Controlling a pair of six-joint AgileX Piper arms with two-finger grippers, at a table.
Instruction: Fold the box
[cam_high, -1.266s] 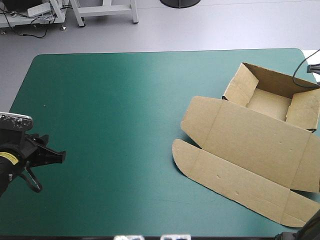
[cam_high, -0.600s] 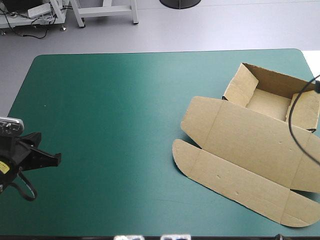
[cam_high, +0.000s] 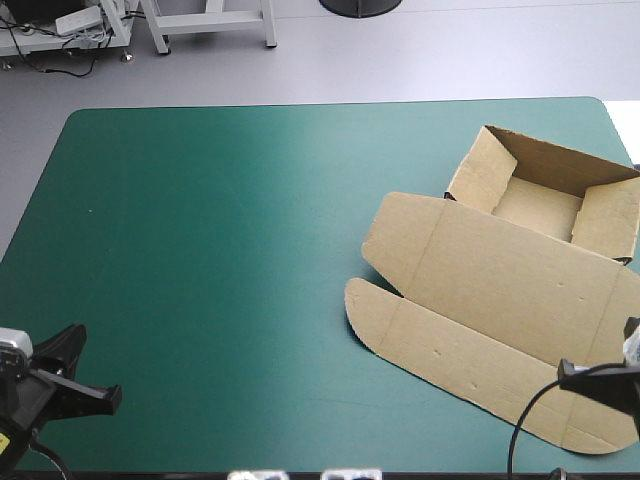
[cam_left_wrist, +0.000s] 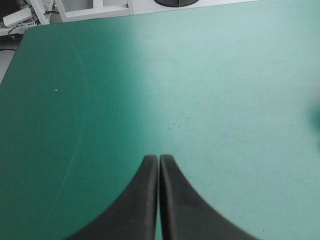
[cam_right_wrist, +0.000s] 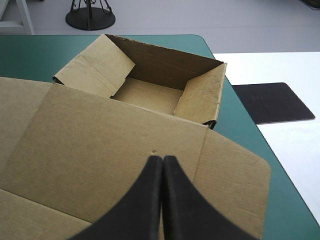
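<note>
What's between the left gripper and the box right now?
Nothing: only bare teal-green cover lies between the left gripper and the box, clearest in the high view.

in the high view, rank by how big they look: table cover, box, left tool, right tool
1. teal-green cover
2. box
3. left tool
4. right tool; both tools partly out of frame
</note>
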